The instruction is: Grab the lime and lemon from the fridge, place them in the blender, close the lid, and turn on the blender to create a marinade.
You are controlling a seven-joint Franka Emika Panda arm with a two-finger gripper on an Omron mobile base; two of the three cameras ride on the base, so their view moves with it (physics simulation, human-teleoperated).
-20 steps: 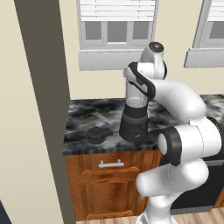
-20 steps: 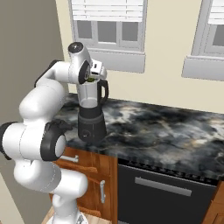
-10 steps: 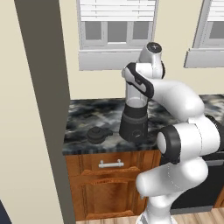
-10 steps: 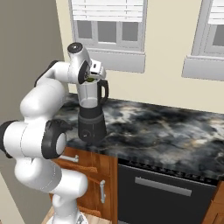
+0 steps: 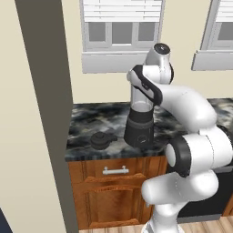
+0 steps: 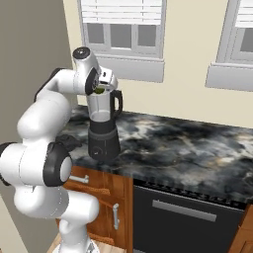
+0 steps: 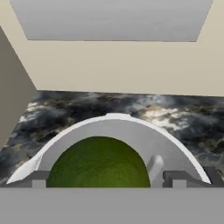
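Observation:
The blender (image 5: 140, 123) stands on the dark marbled counter, its clear jar open at the top and its black handle (image 6: 118, 103) facing right. My gripper (image 6: 101, 87) hangs right over the jar's mouth. In the hand view the dark green lime (image 7: 99, 162) sits between my fingertips (image 7: 40, 180), with the jar's pale rim (image 7: 114, 124) curving behind it; the gripper (image 7: 106, 179) is open around the lime. The lime (image 6: 100, 91) also peeks out at the jar top. The black domed lid (image 5: 102, 139) lies on the counter left of the blender. The lemon is out of view.
A tall grey panel (image 5: 45, 113) rises close to the counter's left end. Wooden drawers (image 5: 116, 170) sit under the counter (image 6: 188, 143), with a dark oven front (image 6: 183, 212) further right. Windows (image 5: 120, 32) line the wall behind.

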